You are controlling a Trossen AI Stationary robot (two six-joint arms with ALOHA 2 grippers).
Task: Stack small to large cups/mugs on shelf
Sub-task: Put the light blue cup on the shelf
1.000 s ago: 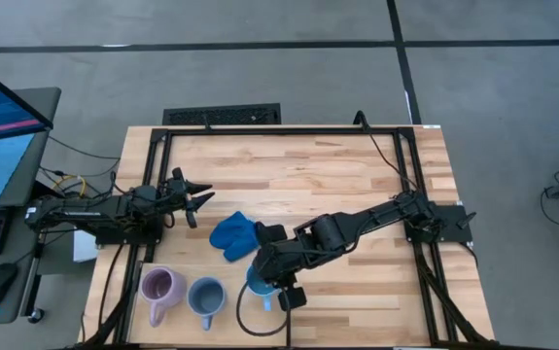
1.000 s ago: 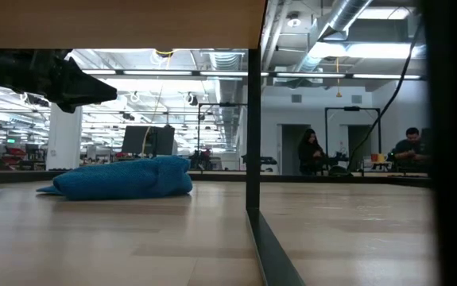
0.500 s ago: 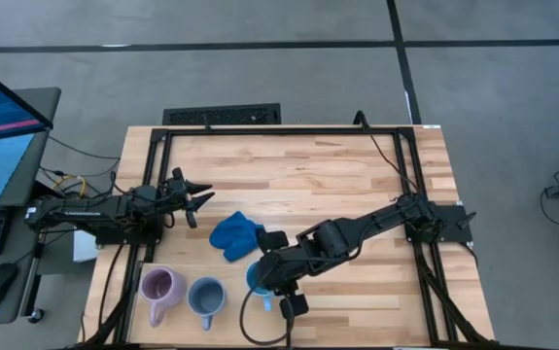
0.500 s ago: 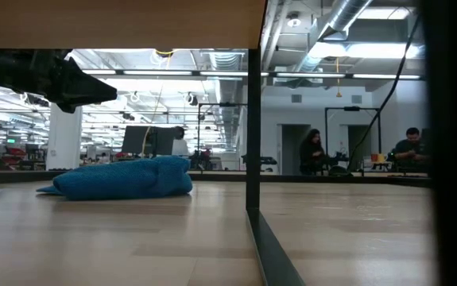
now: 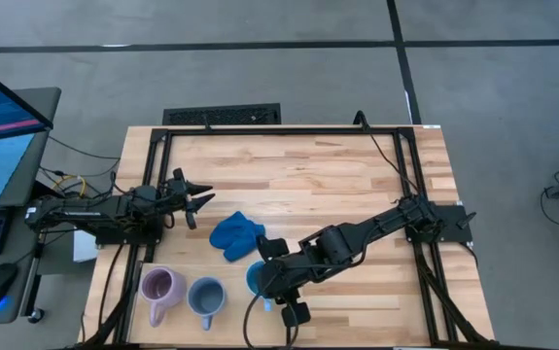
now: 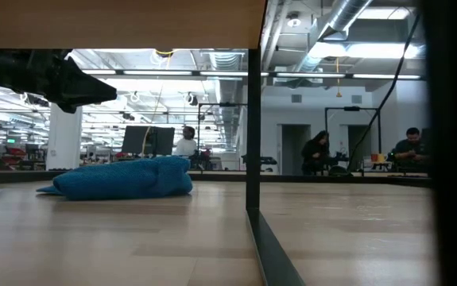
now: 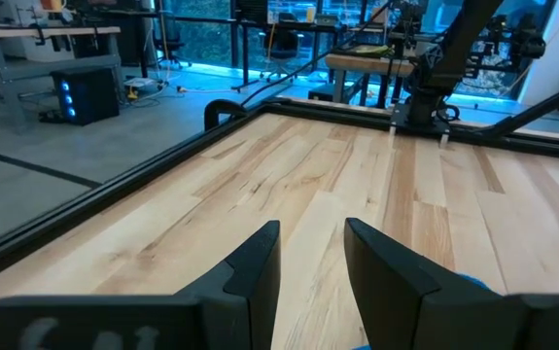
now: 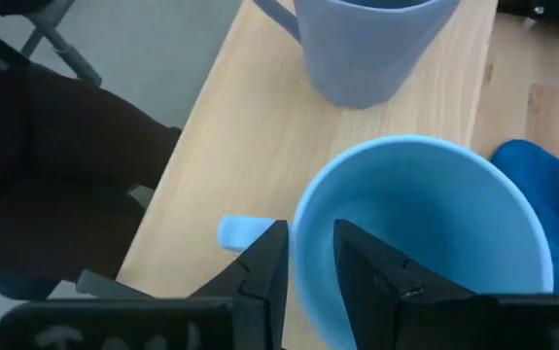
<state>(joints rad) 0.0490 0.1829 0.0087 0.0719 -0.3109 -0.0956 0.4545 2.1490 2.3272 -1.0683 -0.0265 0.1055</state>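
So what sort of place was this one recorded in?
Probably a robotics lab or open workshop: exposed ceiling ducts, people at desks behind the table, and a computer monitor beside the plank worktable.

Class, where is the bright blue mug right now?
In the high view the bright blue mug sits near the table's front edge, right of the grey-blue mug and just below the blue cloth, with the right gripper part open over its rim.

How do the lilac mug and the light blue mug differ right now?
Colour: the lilac mug is pale purple; the light blue mug is bright blue.
Grip: the lilac mug stands free; the right gripper straddles the light blue mug's rim, one finger inside, one outside.
Place: the lilac mug is leftmost in the row, the light blue mug rightmost.
Both stand upright, mouths up.
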